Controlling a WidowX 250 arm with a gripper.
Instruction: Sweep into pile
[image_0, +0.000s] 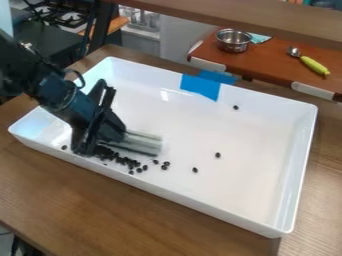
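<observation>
My gripper (99, 137) is low inside the left part of the white tray (200, 197), its pale grey fingers pointing right. Small dark beans (121, 160) lie in a cluster just below the fingers, near the tray's front wall, trailing off to the right. Single beans lie apart: one (236, 107) toward the back right, one (218, 155) right of centre, one (195, 170) nearer the front and one (64, 147) left of the gripper. The gripper may hide more beans.
Raised walls surround the tray, which stands on a brown wooden table (100, 200). Blue tape (200, 87) crosses its back wall. Behind, a reddish surface holds a metal pot (234, 41) and a spoon with a yellow-green handle (314, 65). A wooden beam crosses the top.
</observation>
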